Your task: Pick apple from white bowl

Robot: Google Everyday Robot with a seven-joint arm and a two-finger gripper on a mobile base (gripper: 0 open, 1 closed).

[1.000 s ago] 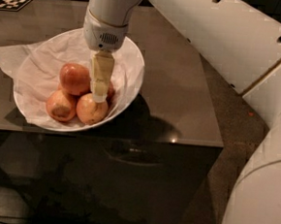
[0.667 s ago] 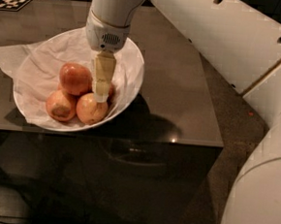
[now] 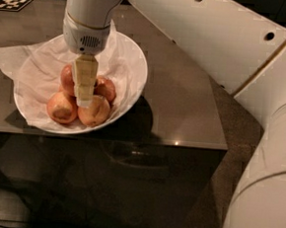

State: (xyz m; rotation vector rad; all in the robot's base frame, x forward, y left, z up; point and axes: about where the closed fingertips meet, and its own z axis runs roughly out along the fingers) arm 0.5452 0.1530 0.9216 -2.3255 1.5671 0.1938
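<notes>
The white bowl (image 3: 138,70), lined with crumpled white tissue (image 3: 26,62), sits on the dark table and holds several apples. The reddest apple (image 3: 66,75) lies at the back left of the pile, mostly hidden behind my gripper. My gripper (image 3: 84,100) points down at a slant into the bowl, its tip between the red apple and the paler apples in front. Paler apples lie at the front left (image 3: 62,107), front right (image 3: 95,112) and right (image 3: 107,89).
The dark table (image 3: 183,104) ends at a front edge just below the bowl and a right edge near my white arm (image 3: 198,36). A black-and-white marker tag (image 3: 11,1) lies at the far left corner. Tissue hangs over the bowl's left rim.
My gripper has moved left in the bowl, from beside the red apple to right in front of it. The apples and bowl have not moved.
</notes>
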